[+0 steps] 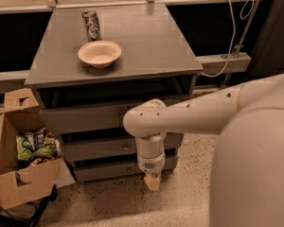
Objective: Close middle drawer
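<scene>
The grey cabinet has three drawer fronts under its top. The middle drawer (94,149) is the second one, with a small round knob (127,147) at its centre. A dark gap shows above its front. My gripper (151,181) hangs straight down from the white wrist (149,148), to the right of the knob. Its tip is in front of the lowest drawer (109,170) and well above the floor. The wrist covers the right part of the middle drawer's front. The gripper holds nothing that I can see.
A pale bowl (100,53) and a can (90,25) stand on the cabinet top (146,46). An open cardboard box (19,174) with snack bags stands on the floor at the left. My large white arm (255,145) fills the right side. A white cable (229,41) hangs at the back right.
</scene>
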